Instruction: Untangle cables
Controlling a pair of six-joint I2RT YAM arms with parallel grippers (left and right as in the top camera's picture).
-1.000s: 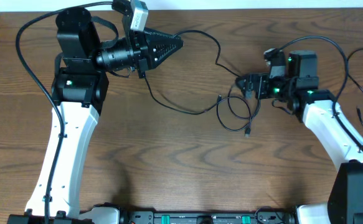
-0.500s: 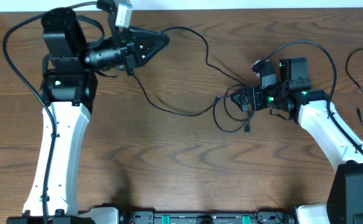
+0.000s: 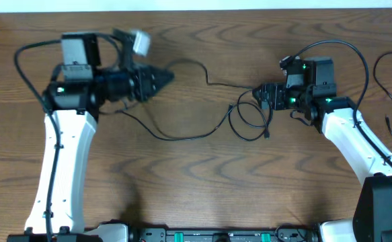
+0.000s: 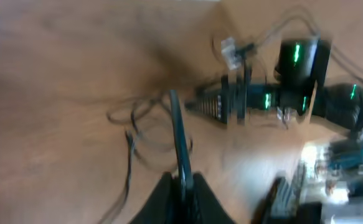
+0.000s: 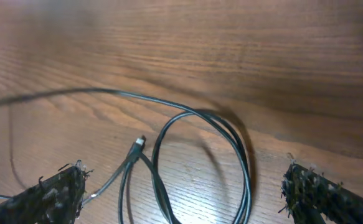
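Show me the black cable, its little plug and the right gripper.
black cable (image 5: 247, 165), right wrist view, right side of its loop.
plug (image 5: 140, 142), right wrist view, its tip.
right gripper (image 3: 258, 95), overhead view, midway between its open fingertips.

Robotics lab bench. Two white-and-black robot arms, left arm (image 3: 64, 161) and right arm (image 3: 354, 138), mounted at front edge of wood-grain desk (image 3: 202, 188). Green status lights (image 3: 295, 101) glowing on joints. Equipment rail (image 3: 202, 235) with green connectors along near edge. Thick arm wiring (image 3: 365, 64) looping overhead; thin black cable (image 3: 182, 136) lying across desk. Plain white wall (image 3: 249, 5) behind.
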